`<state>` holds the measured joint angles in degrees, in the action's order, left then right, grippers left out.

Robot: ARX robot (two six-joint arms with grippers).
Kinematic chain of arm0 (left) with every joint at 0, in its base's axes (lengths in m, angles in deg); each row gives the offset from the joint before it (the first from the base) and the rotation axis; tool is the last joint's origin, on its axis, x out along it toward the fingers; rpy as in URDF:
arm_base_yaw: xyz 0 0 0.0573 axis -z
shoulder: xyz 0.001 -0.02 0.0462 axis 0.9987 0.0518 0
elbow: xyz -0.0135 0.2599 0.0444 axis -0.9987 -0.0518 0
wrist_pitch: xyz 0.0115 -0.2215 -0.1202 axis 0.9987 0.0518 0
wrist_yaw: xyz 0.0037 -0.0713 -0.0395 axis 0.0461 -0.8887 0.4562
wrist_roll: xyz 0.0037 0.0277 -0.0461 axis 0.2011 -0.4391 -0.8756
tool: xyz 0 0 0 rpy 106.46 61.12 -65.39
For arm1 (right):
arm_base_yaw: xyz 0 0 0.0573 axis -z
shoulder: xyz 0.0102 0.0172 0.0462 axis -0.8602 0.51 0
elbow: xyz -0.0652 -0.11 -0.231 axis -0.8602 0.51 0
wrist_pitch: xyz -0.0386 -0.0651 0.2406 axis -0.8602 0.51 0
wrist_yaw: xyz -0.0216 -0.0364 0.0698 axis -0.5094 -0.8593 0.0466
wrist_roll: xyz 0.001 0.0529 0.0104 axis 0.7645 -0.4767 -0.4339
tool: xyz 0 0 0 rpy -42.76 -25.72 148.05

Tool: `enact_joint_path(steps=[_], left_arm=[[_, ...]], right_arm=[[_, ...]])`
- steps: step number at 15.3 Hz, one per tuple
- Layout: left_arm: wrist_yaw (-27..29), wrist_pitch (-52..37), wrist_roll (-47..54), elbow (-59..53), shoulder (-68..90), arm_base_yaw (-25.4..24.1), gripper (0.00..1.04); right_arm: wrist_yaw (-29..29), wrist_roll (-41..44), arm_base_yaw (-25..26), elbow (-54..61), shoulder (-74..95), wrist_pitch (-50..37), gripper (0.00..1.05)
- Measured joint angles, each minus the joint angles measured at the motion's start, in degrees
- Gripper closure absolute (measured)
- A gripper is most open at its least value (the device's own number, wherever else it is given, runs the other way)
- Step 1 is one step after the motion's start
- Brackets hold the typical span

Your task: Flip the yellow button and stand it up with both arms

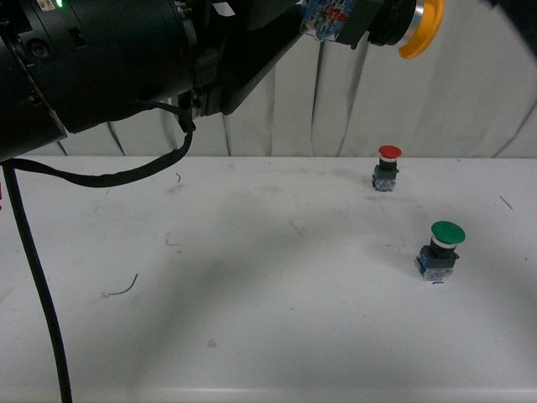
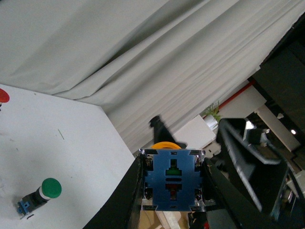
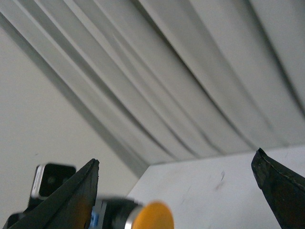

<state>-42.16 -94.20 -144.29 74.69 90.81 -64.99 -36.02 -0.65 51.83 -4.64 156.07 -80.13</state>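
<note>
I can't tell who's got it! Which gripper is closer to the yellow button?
Left. The left gripper holds the yellow button by its blue base, up in the air. The right gripper is open, fingers spread wide near the cap, not touching.

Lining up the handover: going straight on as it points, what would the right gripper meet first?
Likely the yellow button, held by the left gripper: its cap sits between the open fingers of the right gripper, low in that wrist view. Depth unclear; it may pass toward the curtain.
</note>
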Motion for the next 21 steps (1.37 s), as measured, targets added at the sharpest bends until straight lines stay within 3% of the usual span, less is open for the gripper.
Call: enact_joint_path(steps=[3, 6, 17, 21], left_arm=[[0.6, 0.2, 0.3, 0.1, 0.0, 0.3, 0.75], [0.6, 0.0, 0.3, 0.1, 0.0, 0.6, 0.75], [0.9, 0.0, 0.5, 0.4, 0.0, 0.9, 0.75], [1.5, 0.1, 0.3, 0.4, 0.0, 1.1, 0.75]], right_arm=[[4.5, -13.1, -1.9, 4.4, 3.2, 0.5, 0.07], [5.4, -21.9, -2.5, 4.2, 3.3, 0.1, 0.07], [5.0, -28.3, -6.1, 0.2, 3.3, 0.1, 0.07], [4.4, -29.4, -5.9, -0.7, 3.3, 0.0, 0.51]])
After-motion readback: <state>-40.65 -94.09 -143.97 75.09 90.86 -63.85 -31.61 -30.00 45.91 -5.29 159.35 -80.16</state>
